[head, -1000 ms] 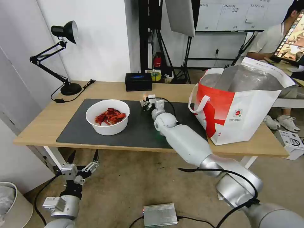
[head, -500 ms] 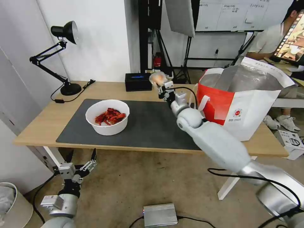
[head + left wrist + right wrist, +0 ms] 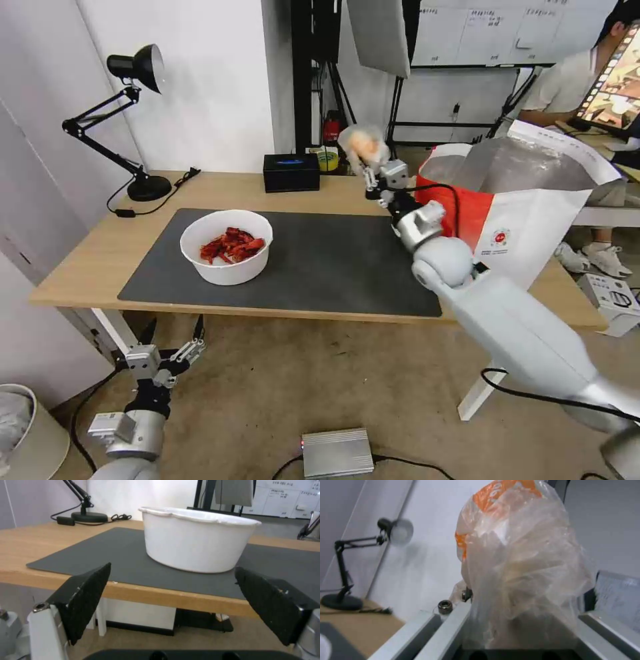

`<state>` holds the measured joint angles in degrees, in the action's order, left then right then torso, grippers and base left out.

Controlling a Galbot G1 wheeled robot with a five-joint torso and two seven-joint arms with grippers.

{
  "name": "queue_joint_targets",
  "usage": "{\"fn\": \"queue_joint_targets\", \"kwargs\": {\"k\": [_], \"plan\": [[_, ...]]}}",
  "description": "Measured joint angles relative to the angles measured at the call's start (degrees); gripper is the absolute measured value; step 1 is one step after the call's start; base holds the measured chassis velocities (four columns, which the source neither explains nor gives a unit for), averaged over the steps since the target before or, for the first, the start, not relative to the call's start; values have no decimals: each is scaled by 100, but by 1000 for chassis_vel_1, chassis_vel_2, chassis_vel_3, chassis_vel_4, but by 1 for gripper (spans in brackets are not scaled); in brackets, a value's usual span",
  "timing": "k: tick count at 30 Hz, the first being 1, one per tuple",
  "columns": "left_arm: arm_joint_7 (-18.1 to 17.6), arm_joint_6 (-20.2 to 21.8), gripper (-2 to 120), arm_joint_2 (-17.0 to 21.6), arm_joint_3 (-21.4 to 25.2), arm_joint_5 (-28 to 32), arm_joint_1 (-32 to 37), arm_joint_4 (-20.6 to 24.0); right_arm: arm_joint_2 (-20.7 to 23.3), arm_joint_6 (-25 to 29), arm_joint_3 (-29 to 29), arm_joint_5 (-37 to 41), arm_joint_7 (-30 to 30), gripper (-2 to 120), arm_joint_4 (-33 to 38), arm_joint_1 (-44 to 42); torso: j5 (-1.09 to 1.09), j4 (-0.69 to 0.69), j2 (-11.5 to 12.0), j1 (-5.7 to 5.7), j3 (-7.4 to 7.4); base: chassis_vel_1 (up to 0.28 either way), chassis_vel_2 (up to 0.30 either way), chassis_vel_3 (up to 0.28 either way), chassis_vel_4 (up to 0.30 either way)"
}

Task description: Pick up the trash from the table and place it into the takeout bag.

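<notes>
The right tool (image 3: 369, 175) is clamping the plastic-wrapped beige lump (image 3: 362, 142) and holding it in the air above the far edge of the counter (image 3: 80, 260), just beside the near-left rim of the takeout bag (image 3: 527, 230). In the right wrist view the lump (image 3: 520, 572) is sitting between the tool's two metal fingers (image 3: 443, 627), its clear wrap crumpled and showing orange print near the top. The takeout bag is standing upright at the right end of the counter, mouth open, silver foil lining showing, red graphic and small round logo facing the near edge; the right arm is crossing in front of its left side. The white bowl of red shells (image 3: 227, 245) is resting on the left half of the dark grey mat (image 3: 333, 267), well apart from the bag. In the left wrist view the bowl (image 3: 196, 545) is sitting on the mat (image 3: 110, 552), back from the counter's near edge. The left tool (image 3: 171, 348) is hanging below the counter's near-left corner, over the floor, its black pads (image 3: 88, 597) spread wide and gripping nothing. A black rectangular box (image 3: 291, 171) is sitting at the far edge of the counter, and a black desk lamp (image 3: 133, 120) is standing at the far-left corner.
</notes>
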<state>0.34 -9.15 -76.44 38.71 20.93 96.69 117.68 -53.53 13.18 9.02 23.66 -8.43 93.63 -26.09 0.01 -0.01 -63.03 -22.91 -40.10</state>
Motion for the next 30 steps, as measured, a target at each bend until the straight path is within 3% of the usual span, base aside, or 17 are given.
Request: {"fn": "queue_joint_targets", "kwargs": {"k": [8, 19, 25, 30], "plan": [[4, 0, 100, -49, -59, -95, 26, -14, 427, 385, -821, -407, -120, 6, 467, -320, -1, 0, 0, 0, 0, 0, 0, 0, 0], [6, 5, 100, -120, -180, -232, 31, -28, 738, 486, -1957, -487, -465, 6, 433, -652, 0, 1, 0, 0, 0, 0, 0, 0, 0], [6, 11, 100, -123, -194, -241, 20, -29, 1144, -163, -2374, 306, -469, 6, 594, -904, 0, 0, 0, 0, 0, 0, 0, 0, 0], [6, 11, 100, -112, -194, -240, 19, -68, 1644, -1279, -2809, 1384, -471, 6, 1045, -1189, 0, 0, 0, 0, 0, 0, 0, 0, 0]]}}
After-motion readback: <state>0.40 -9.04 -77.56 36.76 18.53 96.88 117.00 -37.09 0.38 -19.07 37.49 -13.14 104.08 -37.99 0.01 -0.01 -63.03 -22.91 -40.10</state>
